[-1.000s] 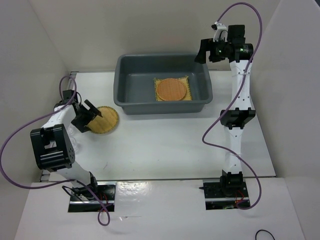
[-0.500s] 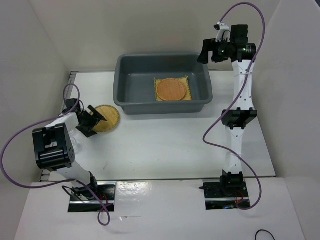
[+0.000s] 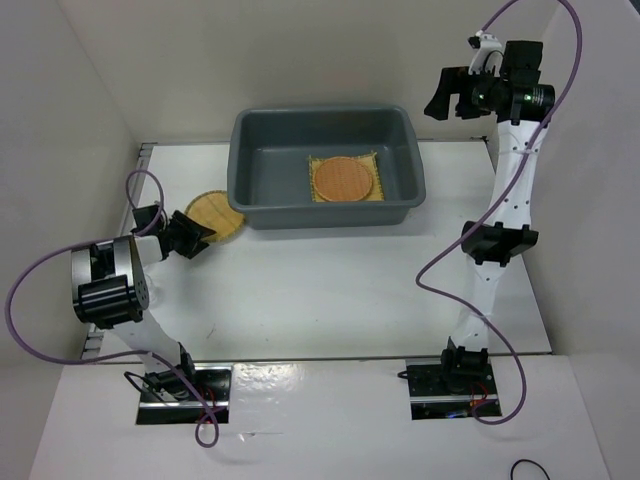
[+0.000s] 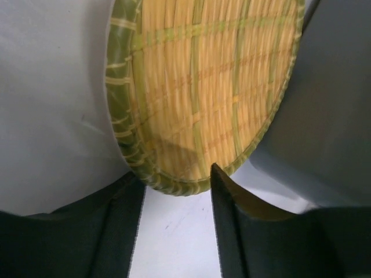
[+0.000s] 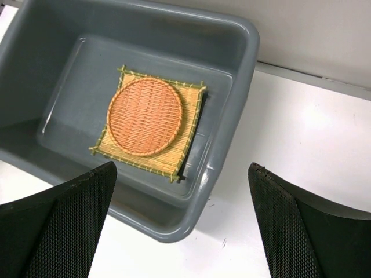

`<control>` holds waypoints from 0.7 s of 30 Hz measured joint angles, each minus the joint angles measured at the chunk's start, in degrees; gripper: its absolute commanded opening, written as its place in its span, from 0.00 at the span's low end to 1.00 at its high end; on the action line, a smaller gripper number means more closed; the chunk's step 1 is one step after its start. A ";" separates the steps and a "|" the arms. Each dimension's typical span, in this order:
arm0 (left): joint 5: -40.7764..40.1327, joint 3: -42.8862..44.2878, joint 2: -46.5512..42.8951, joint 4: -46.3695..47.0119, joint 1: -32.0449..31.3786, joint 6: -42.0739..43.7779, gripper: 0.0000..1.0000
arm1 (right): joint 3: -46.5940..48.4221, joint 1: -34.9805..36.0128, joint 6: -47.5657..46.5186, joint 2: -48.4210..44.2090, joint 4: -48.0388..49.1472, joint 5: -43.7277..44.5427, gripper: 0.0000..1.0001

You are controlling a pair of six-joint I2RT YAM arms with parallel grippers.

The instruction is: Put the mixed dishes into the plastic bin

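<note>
The plastic bin (image 3: 262,215) stands at the back middle of the table. Inside it lies the square yellow mat (image 3: 372,160) with the orange-brown disc (image 3: 343,179) on top; both also show in the right wrist view, mat (image 5: 186,145) and disc (image 5: 145,116). The yellow-tan disc (image 3: 215,210) lies outside, against the bin's left front corner. My left gripper (image 3: 200,235) is low at its near rim. Close up, that disc (image 4: 208,87) fills the view and my left gripper (image 4: 175,176) is open, its fingertips (image 4: 223,197) flanking the rim, bare table in the gap. My right gripper (image 3: 440,95) hangs open and empty.
White walls close in the left, back and right sides. The bin's grey outer wall (image 4: 330,116) rises just right of the yellow-tan disc. From the right wrist, my right gripper (image 5: 181,167) looks down on the bin's corner (image 5: 246,69) and white table beside it.
My left gripper has moved forward to the yellow-tan disc's rim and its jaws have narrowed. The disc has shifted toward the bin. The right arm has risen and swung right, still open.
</note>
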 measured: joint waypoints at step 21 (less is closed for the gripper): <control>-2.25 7.13 0.68 -3.19 -0.28 -2.99 0.00 | -1.81 0.17 -0.04 -2.21 -0.04 -0.98 0.98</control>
